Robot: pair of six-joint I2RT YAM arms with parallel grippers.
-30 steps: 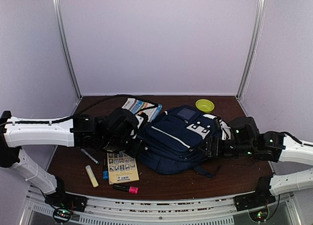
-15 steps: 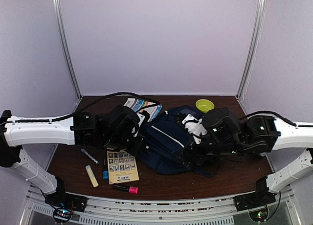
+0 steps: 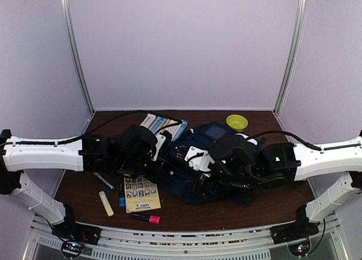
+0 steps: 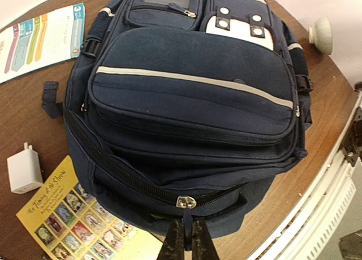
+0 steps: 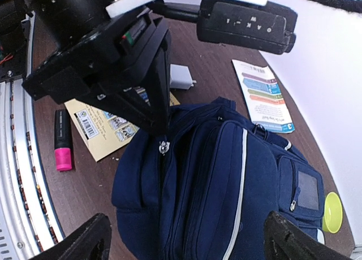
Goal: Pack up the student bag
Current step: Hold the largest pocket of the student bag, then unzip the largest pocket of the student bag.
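The student bag [image 4: 192, 90], navy with pale stripes and white patches, lies flat on the brown table. In the left wrist view my left gripper [image 4: 185, 238] is shut on the fabric pull of the main zipper, just below the silver slider [image 4: 186, 202]. The zip looks closed on one side of the slider. The right wrist view looks down on the bag [image 5: 226, 181], where my right gripper [image 5: 184, 241] hangs open above its near end, fingers wide apart and holding nothing. From the top view the right arm covers much of the bag [image 3: 212, 131].
A yellow book [image 3: 140, 193], pink highlighter [image 3: 146, 217], yellow highlighter [image 3: 106, 203], blue marker [image 3: 121, 201] and pen [image 3: 103, 181] lie left of the bag. Behind it are a leaflet [image 3: 164, 123] and a green bowl [image 3: 237, 122]. A white charger [image 4: 24, 170] sits beside the book.
My right arm has swung left from the bag's right side to above its middle, and its jaws have widened. The left gripper has kept its hold and place.
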